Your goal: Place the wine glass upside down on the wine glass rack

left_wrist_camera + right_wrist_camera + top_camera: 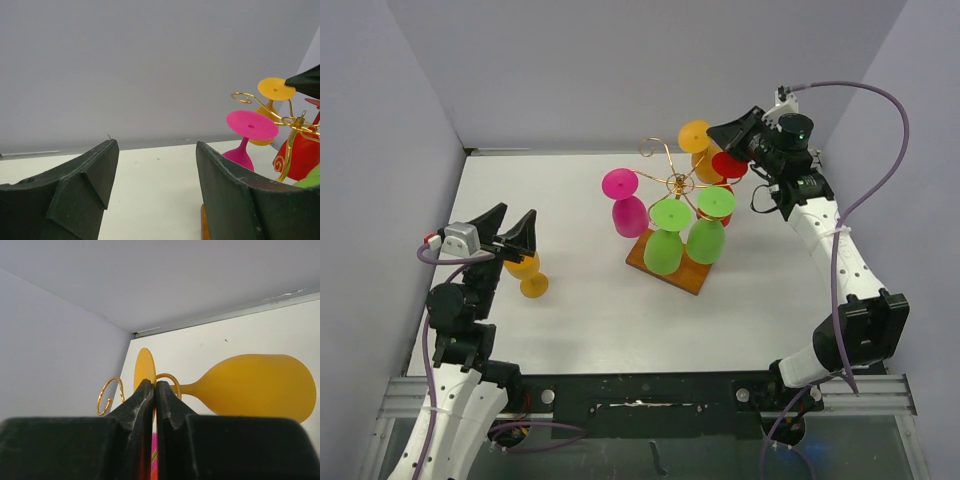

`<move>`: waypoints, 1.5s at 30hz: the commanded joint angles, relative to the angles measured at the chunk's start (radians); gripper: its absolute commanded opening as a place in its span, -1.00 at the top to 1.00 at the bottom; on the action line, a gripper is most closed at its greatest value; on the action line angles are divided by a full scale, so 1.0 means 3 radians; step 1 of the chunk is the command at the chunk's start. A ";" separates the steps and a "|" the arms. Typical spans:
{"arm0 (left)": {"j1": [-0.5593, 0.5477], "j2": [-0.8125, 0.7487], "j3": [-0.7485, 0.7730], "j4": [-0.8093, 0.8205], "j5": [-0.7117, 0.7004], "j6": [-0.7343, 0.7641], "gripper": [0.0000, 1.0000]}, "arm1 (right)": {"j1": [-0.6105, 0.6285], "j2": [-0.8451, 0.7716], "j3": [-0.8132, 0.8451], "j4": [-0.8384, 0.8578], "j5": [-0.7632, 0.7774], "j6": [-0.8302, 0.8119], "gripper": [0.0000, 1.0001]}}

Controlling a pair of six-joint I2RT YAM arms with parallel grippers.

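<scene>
A white bench (580, 320) is seen closed in by plain grey walls (570, 70) on three sides, with a metal rail (640, 395) along its near edge where the arm bases are bolted. The wine glass rack (678, 182) is set near the middle of the bench on its brown wooden base (695, 277). Five glasses are hung on it with feet upward: a magenta glass (628, 215), two green glasses (663, 250), a yellow glass (696, 136) and a red wine glass (728, 165) on the far right side. The right pincer (715, 130) is held at the rack, just beside the red and yellow feet. In the right wrist view its fingers (135, 410) are drawn together, and only a slit of red and pink is left between them; something thin is perhaps nipped there, but most of the rack is blocked by the fingers. An orange wine glass (527, 272) is found on the bench at the left, well apart from the rack and partly covered by the left pincer (518, 212), which is spread wide above it with nothing gripped. In the left wrist view the rack is cut off at the right edge, and its wooden base is reduced to a sliver low between the fingers. Purple cables (895, 130) are looped beside the right arm.
</scene>
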 commanded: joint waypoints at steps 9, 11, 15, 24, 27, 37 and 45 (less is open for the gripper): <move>0.0021 -0.0030 0.0155 0.0095 0.0010 0.0036 -0.25 | -0.0024 0.0125 0.0332 0.0088 -0.0236 -0.0186 0.82; 0.0021 -0.0031 0.0153 0.0093 0.0010 0.0035 -0.25 | -0.0019 0.0142 0.0363 0.0050 -0.0247 -0.0206 0.76; 0.0022 -0.0025 0.0180 0.0045 0.0006 0.0028 -0.25 | -0.0018 0.0187 0.0428 -0.0052 -0.0255 -0.0245 0.68; 0.0033 -0.0020 0.0197 0.0023 0.0014 0.0000 -0.26 | -0.0006 0.0240 0.0593 -0.0261 -0.0211 -0.0353 0.46; 0.0031 -0.0025 0.0192 0.0030 0.0023 -0.0002 -0.26 | 0.0000 0.0230 0.0627 -0.0311 -0.0169 -0.0392 0.35; 0.0046 0.0086 0.0265 -0.0037 0.0066 -0.0156 -0.39 | -0.0001 0.0037 0.0753 -0.0354 -0.0122 -0.0455 0.21; 0.0052 0.0410 0.0676 -0.1015 -0.0039 -0.0443 -0.42 | 0.0078 -0.0698 0.0195 -0.0401 0.0132 -0.0693 0.12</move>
